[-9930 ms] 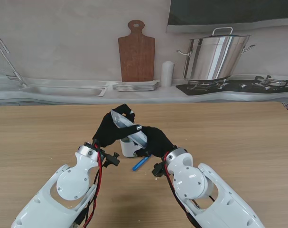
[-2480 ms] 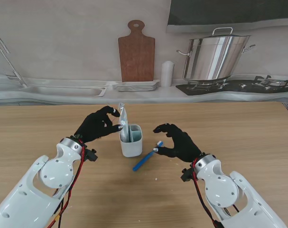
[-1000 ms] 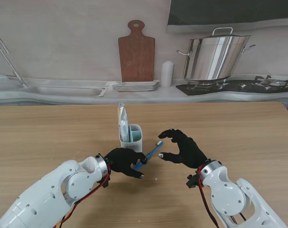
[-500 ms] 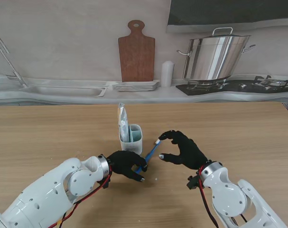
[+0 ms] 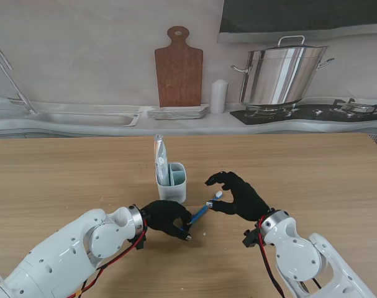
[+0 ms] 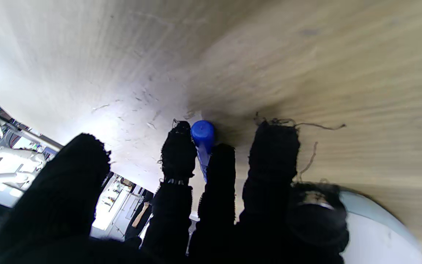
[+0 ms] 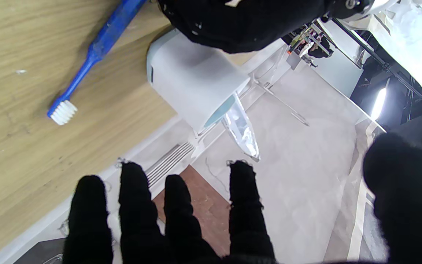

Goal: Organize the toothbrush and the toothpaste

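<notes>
A blue toothbrush point(image 5: 201, 212) with a white head point(image 5: 218, 194) lies slanted between my two hands, just nearer to me than the white cup point(image 5: 172, 183). My left hand point(image 5: 166, 217) is partly open at its handle end; the left wrist view shows the blue handle point(image 6: 203, 135) between two fingers point(image 6: 177, 154). My right hand point(image 5: 236, 194) is open, its fingers curled loosely beside the brush head. A silver toothpaste tube point(image 5: 160, 159) stands upright in the cup. In the right wrist view the toothbrush point(image 7: 97, 47), cup point(image 7: 192, 79) and tube point(image 7: 242, 132) lie beyond my spread fingers point(image 7: 174, 216).
The wooden table point(image 5: 312, 174) runs wide on both sides. Behind its far edge is a counter with a cutting board point(image 5: 179, 68), stacked plates point(image 5: 177, 112), a steel pot point(image 5: 281, 74) and a sink point(image 5: 82, 117).
My left hand has come down and opened partway at the toothbrush handle, swinging the brush head right and nearer to me. The right hand has moved right and opened.
</notes>
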